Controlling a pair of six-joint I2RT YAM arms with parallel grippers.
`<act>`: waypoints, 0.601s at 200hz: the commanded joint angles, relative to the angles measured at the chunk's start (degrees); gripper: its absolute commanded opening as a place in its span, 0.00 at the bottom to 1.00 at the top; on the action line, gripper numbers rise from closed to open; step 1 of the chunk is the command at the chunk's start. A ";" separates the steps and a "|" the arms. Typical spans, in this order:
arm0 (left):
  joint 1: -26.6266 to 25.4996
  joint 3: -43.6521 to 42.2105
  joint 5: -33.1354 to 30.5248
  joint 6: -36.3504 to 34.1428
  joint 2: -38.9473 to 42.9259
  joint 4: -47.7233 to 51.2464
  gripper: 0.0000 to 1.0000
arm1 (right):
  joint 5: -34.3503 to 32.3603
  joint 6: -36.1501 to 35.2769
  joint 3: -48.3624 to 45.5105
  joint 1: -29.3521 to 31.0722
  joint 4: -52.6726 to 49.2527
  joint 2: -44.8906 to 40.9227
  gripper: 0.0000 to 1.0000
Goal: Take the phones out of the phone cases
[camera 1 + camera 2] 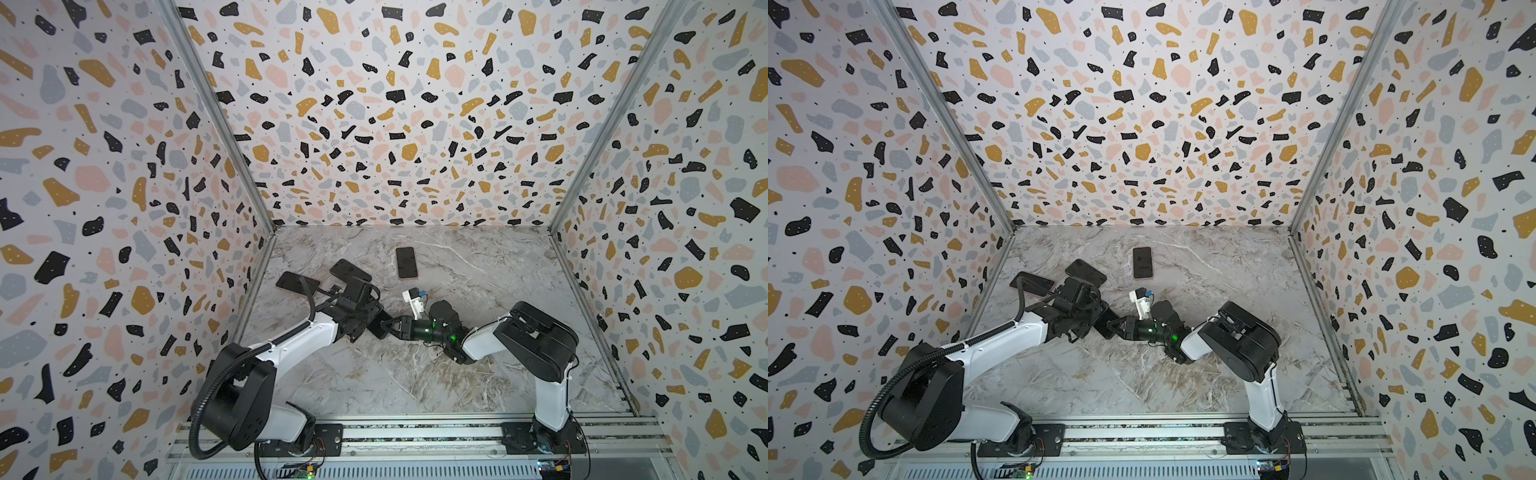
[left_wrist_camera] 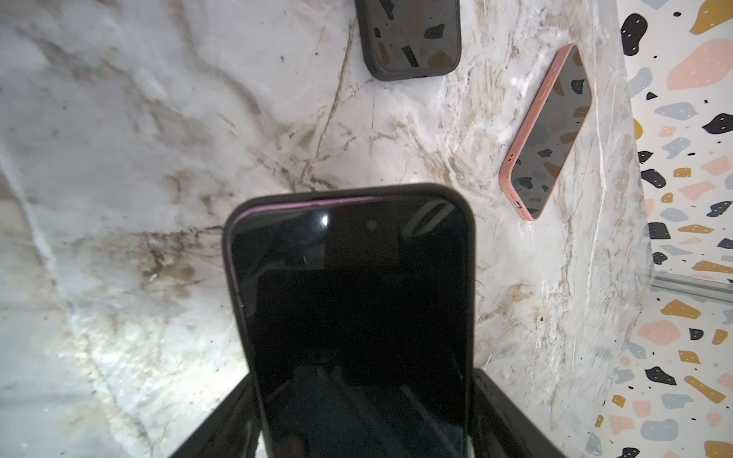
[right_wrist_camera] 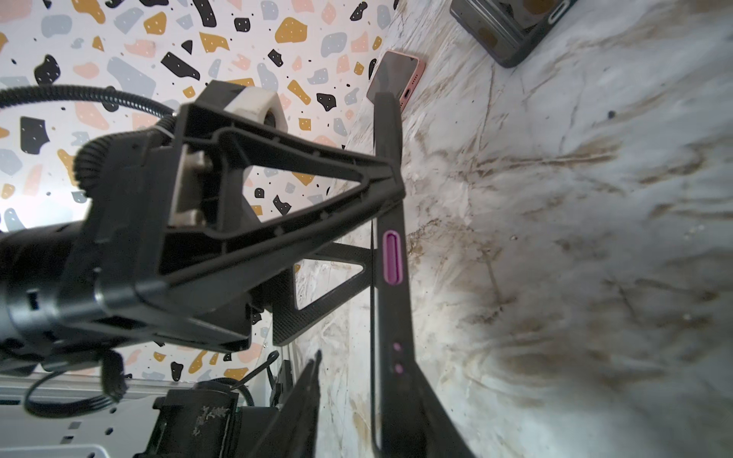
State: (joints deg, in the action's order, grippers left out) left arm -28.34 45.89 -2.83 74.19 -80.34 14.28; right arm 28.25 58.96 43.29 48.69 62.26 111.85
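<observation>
A black-screened phone [image 2: 349, 317] sits in a dark phone case [image 2: 471, 277]; a purple rim of the phone shows at the case's upper edge. My left gripper [image 2: 363, 416] is shut on the case's two long sides and holds it above the marble table, near the middle in both top views [image 1: 380, 326] [image 1: 1102, 326]. My right gripper [image 3: 363, 365] straddles the phone's free end. One of its fingers [image 3: 420, 396] lies against the case's back. The other finger [image 3: 309, 380] stands off the screen side with a visible gap. Purple buttons [image 3: 392, 257] show through the case's side.
Three other cased phones lie on the table at the back left: a dark one [image 1: 350, 271], a pink one [image 1: 297, 284] by the left wall, and a pink-rimmed one [image 1: 406, 262] farther back. The terrazzo walls enclose three sides.
</observation>
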 commanded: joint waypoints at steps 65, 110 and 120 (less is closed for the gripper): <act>-4.90 -1.24 0.20 -4.44 3.08 -11.34 0.57 | 0.53 -4.38 -0.96 -0.48 -6.31 -9.89 0.01; -7.33 -3.55 0.87 -8.25 6.48 -19.03 0.72 | -1.53 -9.38 -2.73 -1.96 -15.51 -19.14 0.00; -7.43 -4.56 0.90 -9.54 8.01 -21.29 0.76 | -1.97 -10.55 -3.18 -2.34 -17.82 -21.46 0.00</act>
State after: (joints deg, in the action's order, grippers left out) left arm -34.30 43.62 -4.82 69.84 -75.96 3.16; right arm 24.88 51.59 40.03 46.76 47.18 97.56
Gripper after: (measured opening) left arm 0.760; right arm 0.129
